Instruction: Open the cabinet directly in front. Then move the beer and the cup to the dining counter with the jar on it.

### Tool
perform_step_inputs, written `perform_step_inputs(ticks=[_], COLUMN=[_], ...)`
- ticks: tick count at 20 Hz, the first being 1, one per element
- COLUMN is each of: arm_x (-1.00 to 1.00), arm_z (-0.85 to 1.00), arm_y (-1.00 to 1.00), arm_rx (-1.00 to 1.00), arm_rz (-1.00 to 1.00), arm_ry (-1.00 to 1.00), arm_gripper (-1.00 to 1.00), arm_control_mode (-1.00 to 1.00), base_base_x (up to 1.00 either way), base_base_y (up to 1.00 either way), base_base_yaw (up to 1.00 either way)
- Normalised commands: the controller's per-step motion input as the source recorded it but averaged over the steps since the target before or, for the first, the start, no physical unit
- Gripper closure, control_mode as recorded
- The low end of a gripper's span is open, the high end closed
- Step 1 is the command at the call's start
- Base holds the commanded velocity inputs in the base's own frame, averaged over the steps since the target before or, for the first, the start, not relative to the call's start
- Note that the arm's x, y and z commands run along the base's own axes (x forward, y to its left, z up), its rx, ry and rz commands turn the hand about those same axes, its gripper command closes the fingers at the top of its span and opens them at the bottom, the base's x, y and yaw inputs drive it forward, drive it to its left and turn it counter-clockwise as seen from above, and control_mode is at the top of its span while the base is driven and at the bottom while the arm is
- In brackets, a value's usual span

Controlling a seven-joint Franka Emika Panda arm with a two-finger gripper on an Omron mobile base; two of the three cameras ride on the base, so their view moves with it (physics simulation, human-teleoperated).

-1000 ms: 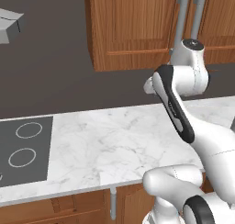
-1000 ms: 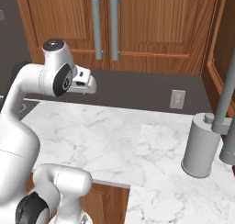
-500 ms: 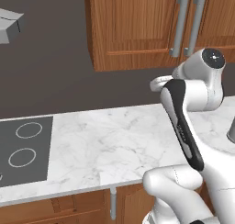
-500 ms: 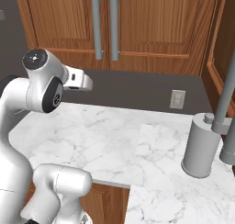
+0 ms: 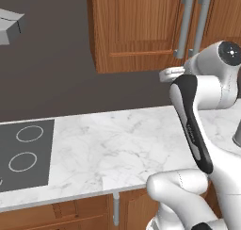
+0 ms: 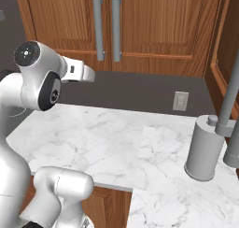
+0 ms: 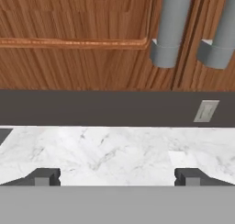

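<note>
Hand view: my hand is spread wide and grasps nothing, its two dark fingertips standing far apart at the bottom, with white marble table showing between them. Ahead of the hand, past the table and a dark wall strip, hangs the cabinet, its reddish-brown doors shut. Two grey bar handles hang side by side at the seam where the doors meet, up and to the right of where my hand points. A pale wall outlet sits on the dark strip below the right handle.

From the left base view, my hand is held out level above the back of the table, below the lower ends of the handles and apart from them. A dark cooktop with ring marks lies set into the table far to the left.

From the right base view, my hand sits left of and below the handles, clear of the cabinet. A grey cylinder stands on the table at the right, beside the grey bar handles of the right-hand cabinet.
</note>
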Motion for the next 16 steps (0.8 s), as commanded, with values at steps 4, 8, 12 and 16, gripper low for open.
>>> perform_step_inputs(ticks=[4, 8, 12, 16], arm_x=[0.0, 0.0, 0.04, 0.09], arm_z=[0.56, 0.31, 0.13, 0.14], arm_y=[-0.13, -0.16, -0.18, -0.19], arm_rx=[0.0, 0.0, 0.0, 0.0], arm_rz=[-0.05, -0.03, -0.01, 0.0], arm_ry=[0.0, -0.02, -0.08, -0.02], arm_gripper=[-1.0, -1.0, -1.0, -1.0], arm_control_mode=[-1.0, -1.0, -1.0, -1.0], base_base_x=[0.0, 0.0, 0.0, 0.0], base_base_y=[0.0, 0.0, 0.0, 0.0], base_base_yaw=[0.0, 0.0, 0.0, 0.0])
